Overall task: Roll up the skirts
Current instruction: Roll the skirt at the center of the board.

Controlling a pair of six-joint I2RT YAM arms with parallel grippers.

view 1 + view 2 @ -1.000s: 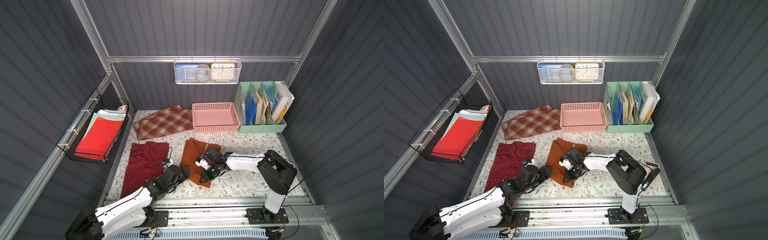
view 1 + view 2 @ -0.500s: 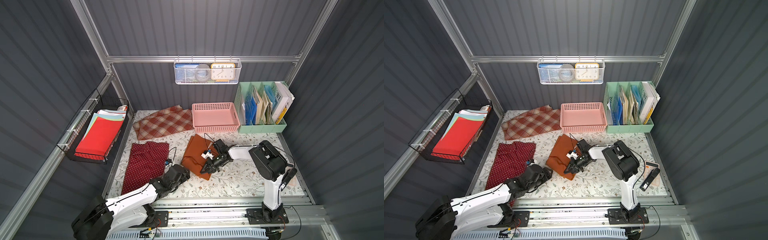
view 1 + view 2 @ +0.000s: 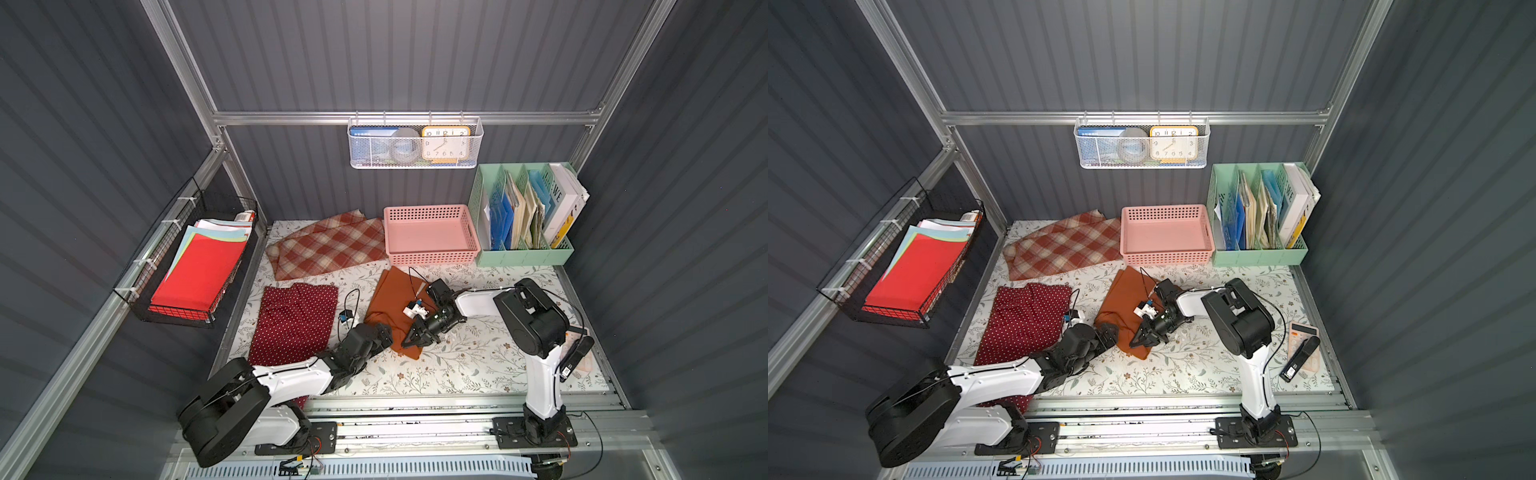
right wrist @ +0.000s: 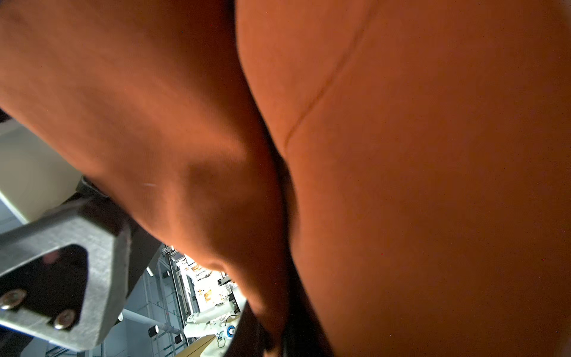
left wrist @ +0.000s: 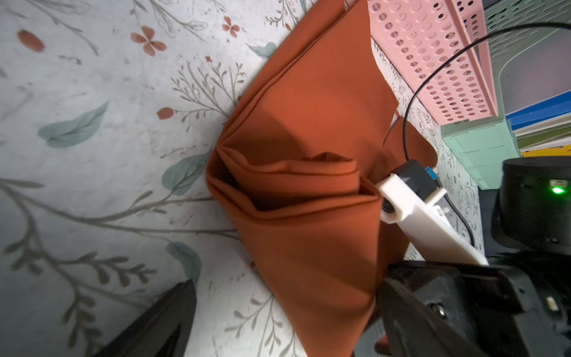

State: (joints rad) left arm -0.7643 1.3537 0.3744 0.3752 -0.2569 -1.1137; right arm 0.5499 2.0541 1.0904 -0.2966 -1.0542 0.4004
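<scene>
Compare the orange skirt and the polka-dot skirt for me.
The orange skirt is plain rust; the polka-dot skirt is dark red with small white dots. The orange skirt has its near end folded over and raised, pinched by the right gripper; the polka-dot skirt lies flat, ungripped. The orange skirt sits mid-table, the polka-dot skirt toward the left edge. Both are cloth on the floral cover, neither rolled up yet.

Light is bright, even — orange skirt [image 4: 417,185] blurs in right wrist view.
</scene>
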